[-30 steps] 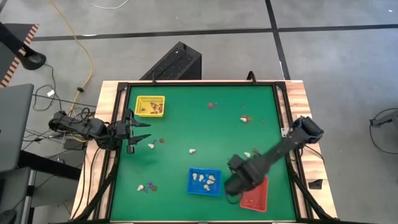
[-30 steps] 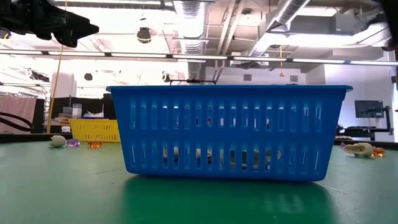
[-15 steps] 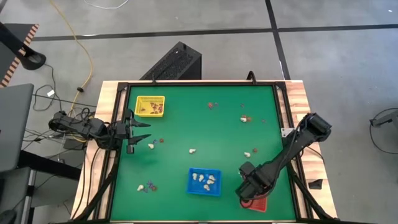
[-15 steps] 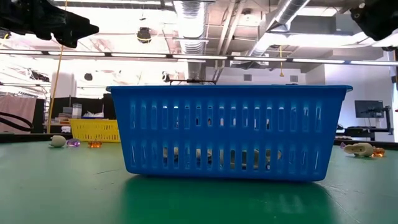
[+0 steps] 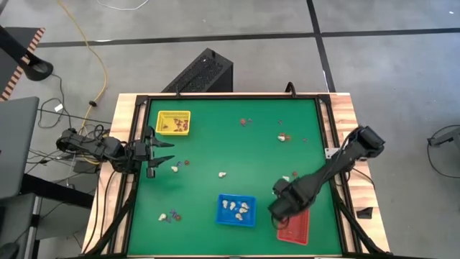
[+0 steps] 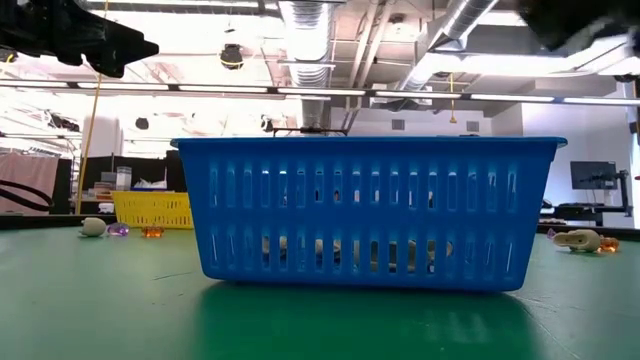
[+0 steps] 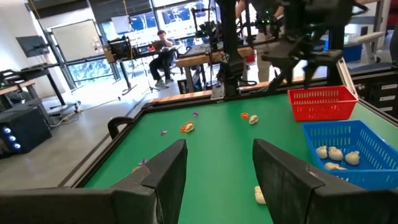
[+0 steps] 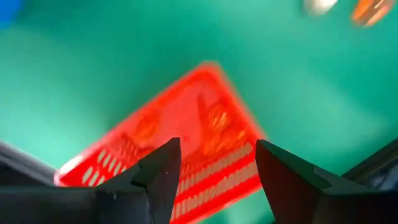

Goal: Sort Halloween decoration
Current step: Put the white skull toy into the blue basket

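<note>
At the far left of the green tabletop (image 5: 237,144) we see the left gripper (image 5: 167,152) parked over the edge, its jaws released and holding nothing. Just beyond it sits the yellow tray (image 5: 173,122), with a few dark and orange trinkets inside. Close to the left gripper lie a whitish trinket (image 5: 175,168) and a small dark one (image 5: 187,162). Nearer the front edge we find a small cluster of loose pieces (image 5: 170,215), whitish and purple together. Moving toward the middle, a single cream trinket (image 5: 222,174) lies alone on the green. In front of it stands the blue tray (image 5: 236,210), which holds several whitish-cream pieces (image 7: 336,154); in the low view it fills the middle of the picture. Farther back, toward the right, we see a dark pair (image 5: 244,121) and a mixed whitish and orange group (image 5: 283,136). Another cream piece (image 5: 286,178) lies just beside the right arm. The right gripper (image 5: 277,209) hangs above the far end of the red tray (image 5: 295,228), between it and the blue one; its jaws are released and empty. The right wrist view shows some orange-red pieces (image 8: 214,134) lying in the red tray.
</note>
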